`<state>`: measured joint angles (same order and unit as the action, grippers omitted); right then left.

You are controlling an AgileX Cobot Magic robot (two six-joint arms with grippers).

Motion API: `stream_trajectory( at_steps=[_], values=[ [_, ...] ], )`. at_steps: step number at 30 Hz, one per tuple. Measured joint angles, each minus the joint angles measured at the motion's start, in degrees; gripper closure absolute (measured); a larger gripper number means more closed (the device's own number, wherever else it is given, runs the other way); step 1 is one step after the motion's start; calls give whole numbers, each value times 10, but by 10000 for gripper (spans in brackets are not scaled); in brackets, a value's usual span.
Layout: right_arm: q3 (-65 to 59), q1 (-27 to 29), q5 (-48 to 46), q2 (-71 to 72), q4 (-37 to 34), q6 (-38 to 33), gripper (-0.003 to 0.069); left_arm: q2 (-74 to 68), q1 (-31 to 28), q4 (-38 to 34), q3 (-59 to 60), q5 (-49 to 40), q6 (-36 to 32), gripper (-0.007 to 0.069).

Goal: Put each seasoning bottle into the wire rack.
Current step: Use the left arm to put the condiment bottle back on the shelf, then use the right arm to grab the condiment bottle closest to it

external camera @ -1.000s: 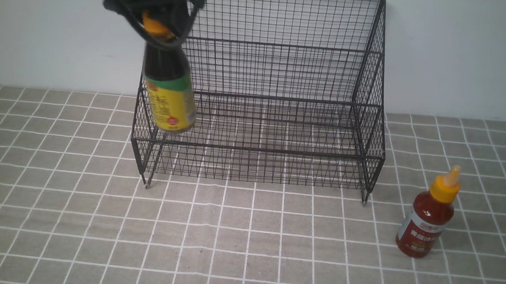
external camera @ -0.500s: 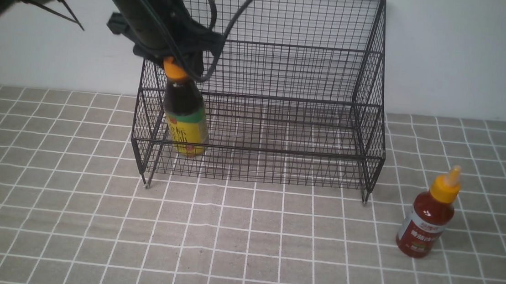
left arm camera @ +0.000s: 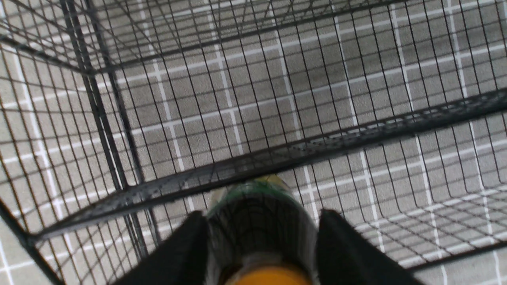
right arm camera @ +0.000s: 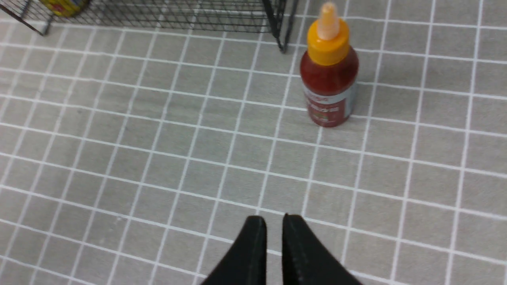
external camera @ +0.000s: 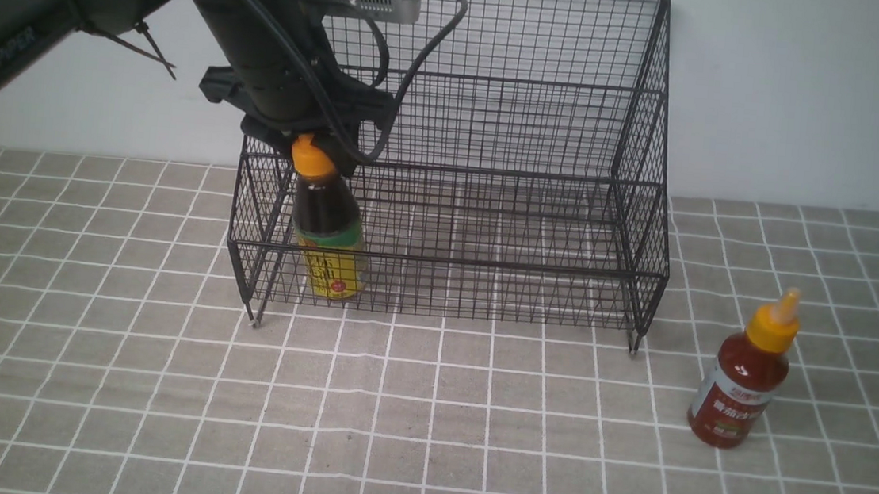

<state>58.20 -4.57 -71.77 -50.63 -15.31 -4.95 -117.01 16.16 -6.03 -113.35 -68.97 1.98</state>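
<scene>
The dark brown bottle [external camera: 325, 237] with an orange cap and yellow-green label stands upright in the left end of the lower tier of the black wire rack [external camera: 498, 125]. My left gripper [external camera: 310, 148] is opening around its cap from above. In the left wrist view, my left gripper [left arm camera: 261, 215] has its fingers on either side of the bottle [left arm camera: 259, 237], behind a rack bar [left arm camera: 277, 154]. The red bottle [external camera: 742, 385] stands on the cloth to the right of the rack. My right gripper [right arm camera: 273, 219] is shut and empty, well short of the red bottle [right arm camera: 328, 83].
A grey checked cloth [external camera: 424, 421] covers the table. A white wall [external camera: 818, 97] rises right behind the rack. The rack's front right leg [right arm camera: 283, 43] stands close to the red bottle. The left arm and its cable [external camera: 417, 46] hang over the rack's left side.
My left gripper has carried the dark brown bottle down and slightly right, from above the rack's left corner into the lower tier. The red bottle has not moved, but my right gripper has moved and turned.
</scene>
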Motion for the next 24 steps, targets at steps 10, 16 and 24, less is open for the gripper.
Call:
stream_trajectory(
  at_steps=[10,16,24],
  values=[
    [94,0,10,-228,2,-12,228,32,0,-1,-74,-23,0,158],
    [126,0,64,-353,4,-16,83,145,0,-1,-38,-27,-8,546],
    [130,0,128,-439,8,-17,90,326,0,-1,145,-28,-20,631]
  ],
)
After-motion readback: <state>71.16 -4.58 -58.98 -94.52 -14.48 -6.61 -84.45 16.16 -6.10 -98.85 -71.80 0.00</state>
